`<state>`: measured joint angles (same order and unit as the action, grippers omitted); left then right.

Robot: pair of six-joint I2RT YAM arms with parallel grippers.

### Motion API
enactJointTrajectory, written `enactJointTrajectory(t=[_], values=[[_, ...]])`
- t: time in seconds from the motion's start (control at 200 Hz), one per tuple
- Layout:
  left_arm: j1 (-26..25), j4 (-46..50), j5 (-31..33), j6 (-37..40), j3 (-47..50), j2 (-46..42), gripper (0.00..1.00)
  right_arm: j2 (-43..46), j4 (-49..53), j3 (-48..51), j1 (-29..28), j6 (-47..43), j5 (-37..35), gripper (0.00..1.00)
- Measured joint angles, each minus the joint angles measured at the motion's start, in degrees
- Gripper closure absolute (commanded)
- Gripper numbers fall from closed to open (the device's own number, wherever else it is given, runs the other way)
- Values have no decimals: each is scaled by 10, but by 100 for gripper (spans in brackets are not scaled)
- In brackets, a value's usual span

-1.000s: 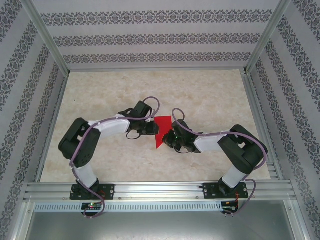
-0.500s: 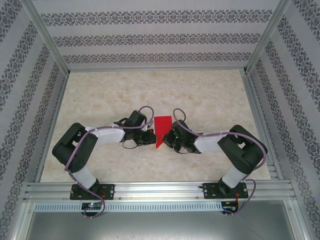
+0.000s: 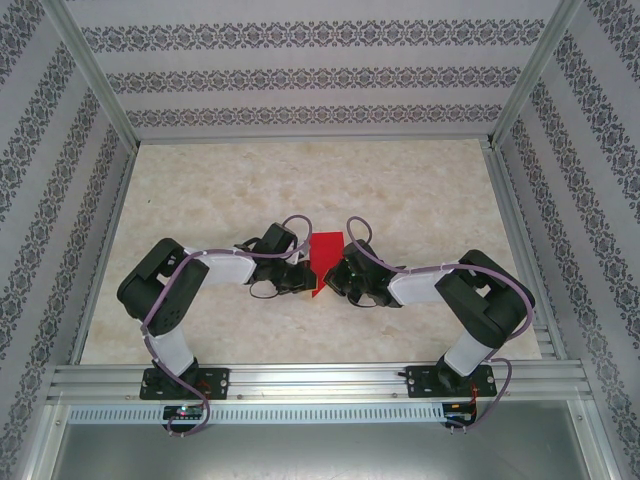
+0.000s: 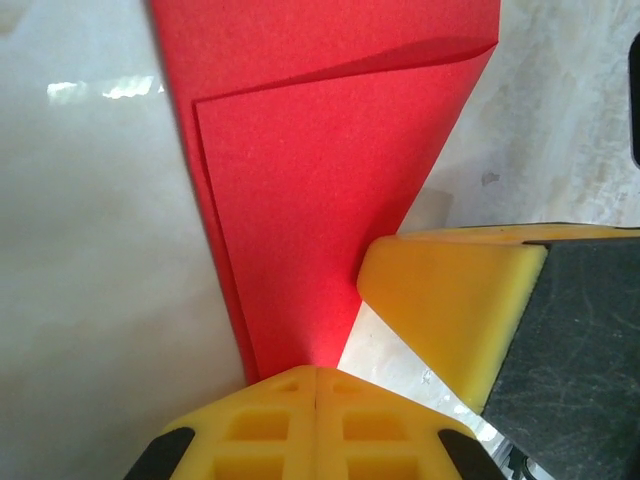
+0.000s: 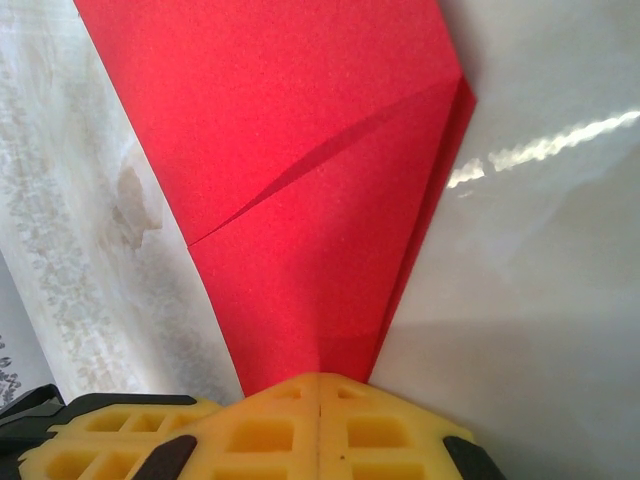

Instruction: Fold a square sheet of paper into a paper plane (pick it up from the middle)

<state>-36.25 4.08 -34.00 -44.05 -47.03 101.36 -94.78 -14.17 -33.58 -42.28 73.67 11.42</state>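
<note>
While L pincer (image 4: 316,378) & R pincer (image 5: 320,382) pinch it, 1 folded red sheet (image 3: 324,250)

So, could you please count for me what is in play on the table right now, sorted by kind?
Paper: 1, the red sheet of paper, already creased.
Grippers: 2, the left gripper and the right gripper, each shut on a corner of the sheet.
Total: 3

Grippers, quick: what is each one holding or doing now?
Left gripper: shut on the folded bright red paper sheet.
Right gripper: shut on the same sheet.
</note>
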Motion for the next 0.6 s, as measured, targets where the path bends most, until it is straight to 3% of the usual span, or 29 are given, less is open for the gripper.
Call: enactJointTrajectory(t=[0.599], values=[[-3,31,30,16,-16,7,99,13,16,-21,1,-64,16,96]])
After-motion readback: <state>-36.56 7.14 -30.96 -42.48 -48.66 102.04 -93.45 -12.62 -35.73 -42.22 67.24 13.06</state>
